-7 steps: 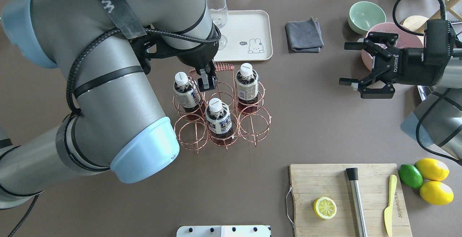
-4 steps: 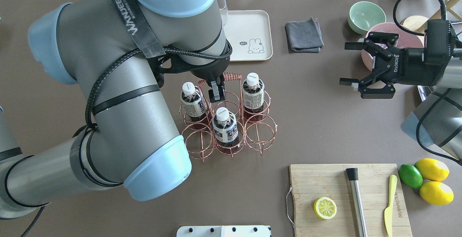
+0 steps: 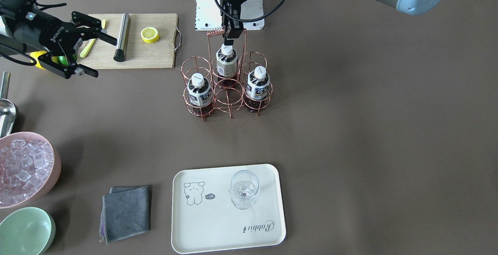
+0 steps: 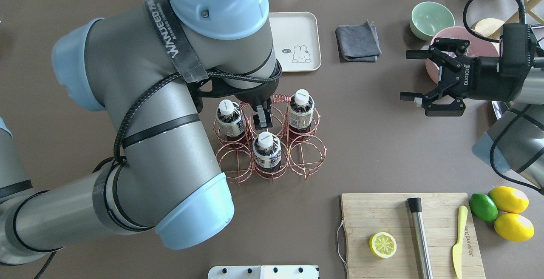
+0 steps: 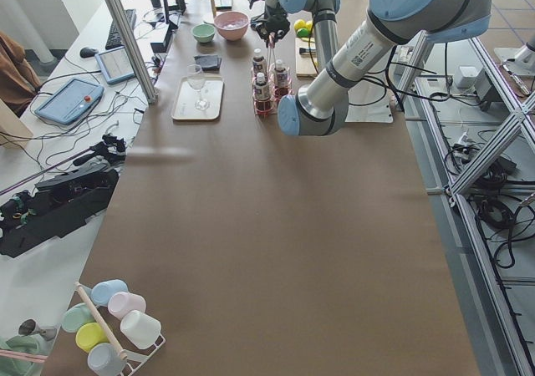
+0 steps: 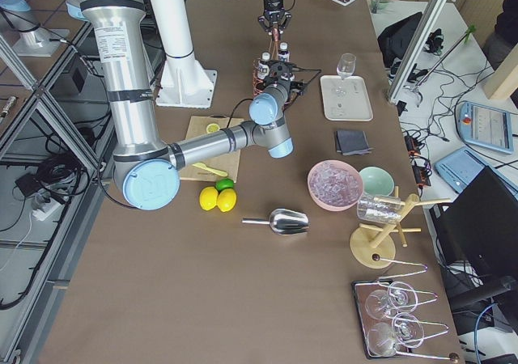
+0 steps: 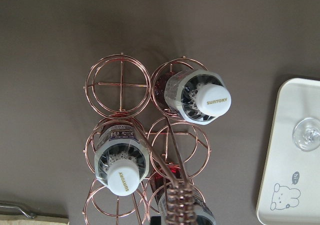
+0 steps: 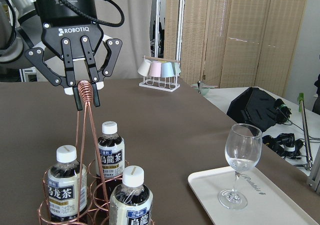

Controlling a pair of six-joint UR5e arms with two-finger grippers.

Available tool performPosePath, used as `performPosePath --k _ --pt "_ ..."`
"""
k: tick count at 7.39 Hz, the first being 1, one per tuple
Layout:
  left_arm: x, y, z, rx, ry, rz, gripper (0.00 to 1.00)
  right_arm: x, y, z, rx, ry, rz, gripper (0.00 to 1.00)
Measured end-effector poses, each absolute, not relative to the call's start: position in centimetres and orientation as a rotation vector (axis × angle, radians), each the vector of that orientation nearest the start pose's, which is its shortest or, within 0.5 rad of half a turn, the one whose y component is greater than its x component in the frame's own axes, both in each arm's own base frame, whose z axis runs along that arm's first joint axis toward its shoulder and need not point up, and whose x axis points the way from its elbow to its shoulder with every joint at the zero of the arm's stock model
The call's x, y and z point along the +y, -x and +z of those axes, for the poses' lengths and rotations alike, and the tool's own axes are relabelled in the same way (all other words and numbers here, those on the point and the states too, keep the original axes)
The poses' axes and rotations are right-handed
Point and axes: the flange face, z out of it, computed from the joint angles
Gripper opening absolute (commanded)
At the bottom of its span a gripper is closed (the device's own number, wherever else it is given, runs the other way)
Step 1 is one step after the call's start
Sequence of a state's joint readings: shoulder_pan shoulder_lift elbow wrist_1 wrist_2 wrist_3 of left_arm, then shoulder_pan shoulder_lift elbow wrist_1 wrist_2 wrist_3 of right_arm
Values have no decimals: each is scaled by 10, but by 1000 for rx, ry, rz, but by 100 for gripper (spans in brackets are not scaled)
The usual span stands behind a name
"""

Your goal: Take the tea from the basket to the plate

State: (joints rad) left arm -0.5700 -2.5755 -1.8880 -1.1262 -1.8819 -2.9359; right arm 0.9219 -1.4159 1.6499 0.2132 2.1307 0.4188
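Overhead exterior view has the left gripper [image 4: 263, 119] at the centre of the frame, pointing straight down over the basket [image 4: 306, 155]. Its jaws are closed on the coiled top of the wire handle [image 8: 86, 91] and not on any bottle. The right wrist view shows this plainly at its upper left: the two fingers hang vertical with the coil pinched between them. The tea [image 4: 266, 151] stands upright in the cell just below the gripper in the frame, cap up, its long axis vertical. So the bottle lies beneath the jaws and slightly toward the lower edge. Two like bottles stand in the cells to frame left [image 4: 229, 119] and frame right [image 4: 301, 109]; the other cells hold nothing. The left arm enters from the left edge, its elbow folded at lower left and its wrist bent over the basket, so it is by far the nearer arm. The right gripper [image 4: 404, 75] hangs with jaws spread wide at the right of the frame, well apart from the basket. The plate [image 4: 304, 26] lies near the basket, toward the upper edge, and carries a wine glass [image 3: 244, 189]. To my judgement, the jaws must first let go of the handle. They can then drop onto a cap from above, keeping clear of the handle wires.
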Motion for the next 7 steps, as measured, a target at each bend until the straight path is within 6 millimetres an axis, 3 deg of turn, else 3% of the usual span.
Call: performPosePath --k 4,7 --pt "-395 -450 -7 790 682 -1653 0 -431 234 359 -1349 -1508 -709 99" --pt "-392 -450 -8 792 687 -1653 0 -431 282 329 -1486 -1434 -702 99"
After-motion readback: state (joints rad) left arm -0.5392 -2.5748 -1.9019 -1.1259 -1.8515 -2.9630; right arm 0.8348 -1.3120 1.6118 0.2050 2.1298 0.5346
